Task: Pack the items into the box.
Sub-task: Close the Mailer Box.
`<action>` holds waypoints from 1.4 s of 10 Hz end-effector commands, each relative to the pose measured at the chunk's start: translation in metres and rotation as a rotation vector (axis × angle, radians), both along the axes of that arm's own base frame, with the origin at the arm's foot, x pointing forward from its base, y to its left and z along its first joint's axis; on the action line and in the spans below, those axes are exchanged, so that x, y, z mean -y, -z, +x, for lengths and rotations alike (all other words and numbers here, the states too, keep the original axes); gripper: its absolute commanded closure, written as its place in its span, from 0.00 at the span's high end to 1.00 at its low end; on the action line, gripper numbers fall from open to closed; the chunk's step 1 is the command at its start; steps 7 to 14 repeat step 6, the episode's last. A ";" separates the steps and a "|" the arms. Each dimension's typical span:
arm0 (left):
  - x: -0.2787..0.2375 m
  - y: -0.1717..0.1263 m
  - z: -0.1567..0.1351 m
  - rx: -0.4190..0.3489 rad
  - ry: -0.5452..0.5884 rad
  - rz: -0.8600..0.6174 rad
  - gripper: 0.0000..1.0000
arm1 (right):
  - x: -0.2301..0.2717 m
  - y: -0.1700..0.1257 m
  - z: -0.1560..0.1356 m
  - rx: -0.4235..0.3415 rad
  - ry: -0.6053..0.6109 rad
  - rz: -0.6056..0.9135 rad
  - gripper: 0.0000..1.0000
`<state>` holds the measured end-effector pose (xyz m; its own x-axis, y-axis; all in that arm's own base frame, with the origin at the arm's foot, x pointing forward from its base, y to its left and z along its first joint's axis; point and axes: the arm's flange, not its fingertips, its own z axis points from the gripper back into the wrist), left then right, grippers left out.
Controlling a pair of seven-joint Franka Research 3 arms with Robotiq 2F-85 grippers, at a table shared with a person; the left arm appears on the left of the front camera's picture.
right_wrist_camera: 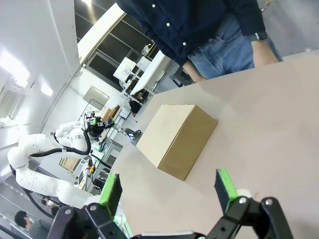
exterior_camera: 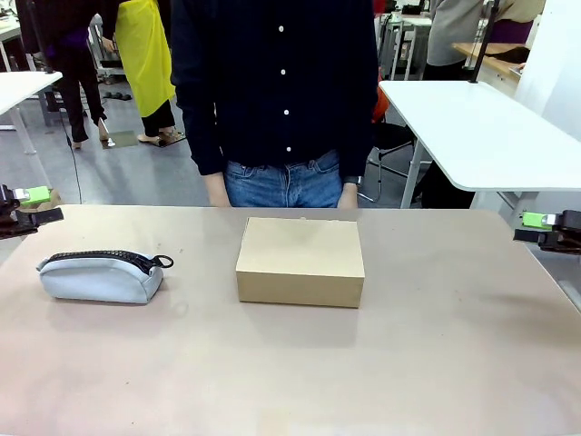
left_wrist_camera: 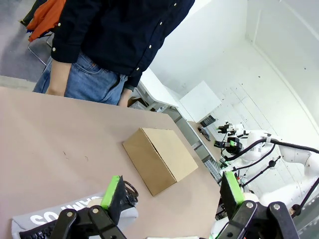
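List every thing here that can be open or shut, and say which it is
Box: lid shut, lying flat on the table.
Pouch: zipped shut, lying on its side, left of the box.
Left gripper: open, holding nothing, above the pouch end of the table.
Right gripper: open, holding nothing, off to the box's right.

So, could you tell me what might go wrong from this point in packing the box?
1. The box is closed, lid flat, so nothing can go in until it is opened; a push could slide it.
2. The grey pouch is zipped shut; an end effector may struggle with the zip.
3. The left end effector and right end effector sit at the table edges; the person stands close.
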<state>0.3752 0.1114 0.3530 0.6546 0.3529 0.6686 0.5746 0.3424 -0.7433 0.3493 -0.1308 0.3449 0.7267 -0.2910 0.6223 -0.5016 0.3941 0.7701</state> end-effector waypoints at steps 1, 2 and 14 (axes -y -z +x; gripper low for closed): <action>0.000 -0.002 0.000 0.004 0.001 0.005 1.00 | -0.002 -0.004 0.000 0.008 -0.007 -0.003 1.00; 0.000 -0.002 0.000 0.004 0.001 0.005 1.00 | -0.002 -0.004 0.000 0.008 -0.007 -0.003 1.00; 0.000 -0.002 0.000 0.004 0.001 0.005 1.00 | -0.002 -0.004 0.000 0.008 -0.007 -0.003 1.00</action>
